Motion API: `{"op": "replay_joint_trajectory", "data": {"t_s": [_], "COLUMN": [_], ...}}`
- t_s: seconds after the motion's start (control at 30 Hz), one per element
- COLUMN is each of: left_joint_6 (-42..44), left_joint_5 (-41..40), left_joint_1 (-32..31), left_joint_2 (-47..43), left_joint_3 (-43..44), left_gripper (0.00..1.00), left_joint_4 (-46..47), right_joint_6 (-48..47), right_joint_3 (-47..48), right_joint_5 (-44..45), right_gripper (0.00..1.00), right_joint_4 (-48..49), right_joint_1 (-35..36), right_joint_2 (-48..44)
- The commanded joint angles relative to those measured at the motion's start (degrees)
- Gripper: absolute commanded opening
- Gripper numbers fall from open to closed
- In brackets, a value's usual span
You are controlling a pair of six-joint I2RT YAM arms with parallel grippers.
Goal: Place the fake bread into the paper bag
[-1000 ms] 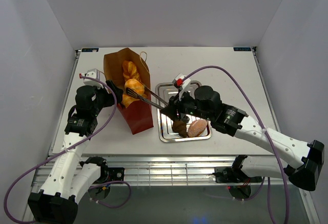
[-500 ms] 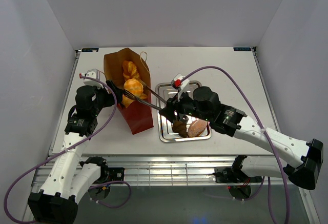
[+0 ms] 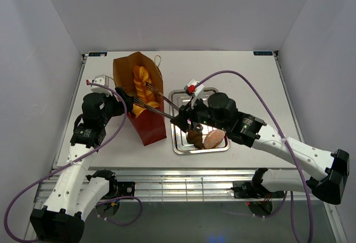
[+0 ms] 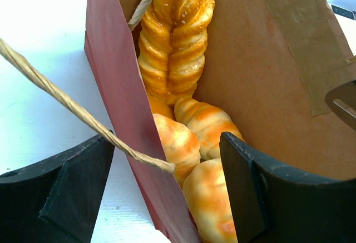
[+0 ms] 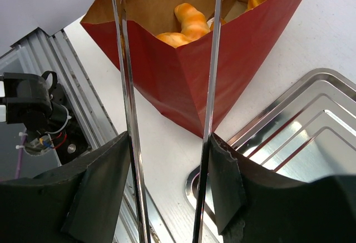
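The red paper bag stands open left of centre. Inside it lie a golden braided loaf and several orange rolls; the loaf also shows in the left wrist view. My left gripper is open, its jaws straddling the bag's left wall, one finger outside and one inside. My right gripper holds slim metal tongs, whose spread, empty tips reach over the bag mouth. A dark brown pastry and a pinkish one lie on the tray.
The shallow silver tray sits right of the bag, under my right wrist; its rim shows in the right wrist view. A cord handle crosses the left gripper's view. The table's near edge and metal rails lie just below.
The round orange roll held in the tongs over the bag mouth is gone from them and lies in the bag. The tong tips now stand apart and empty. The left arm is still.
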Motion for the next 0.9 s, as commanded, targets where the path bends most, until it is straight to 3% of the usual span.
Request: {"op": "replay_joint_trajectory", "data": {"t_s": [0.0, 0.47, 0.87], "left_joint_6": [-0.1, -0.1, -0.1], "left_joint_5": [0.1, 0.0, 0.5], "left_joint_1": [-0.2, -0.4, -0.3], "left_joint_2": [-0.4, -0.4, -0.4], "left_joint_3": [-0.5, -0.5, -0.6], "left_gripper": [0.86, 0.86, 0.87], "left_joint_4": [-0.3, -0.3, -0.2], "right_joint_6": [-0.8, 0.6, 4.3], "right_joint_3": [3.3, 2.0, -6.8], "right_joint_5": [0.5, 6.3, 18.9], "right_gripper": [0.61, 0.43, 0.31], "right_joint_4": [2.8, 3.7, 4.2], "right_joint_1": [0.3, 0.3, 0.2], "right_joint_2": [-0.1, -5.3, -14.0]}}
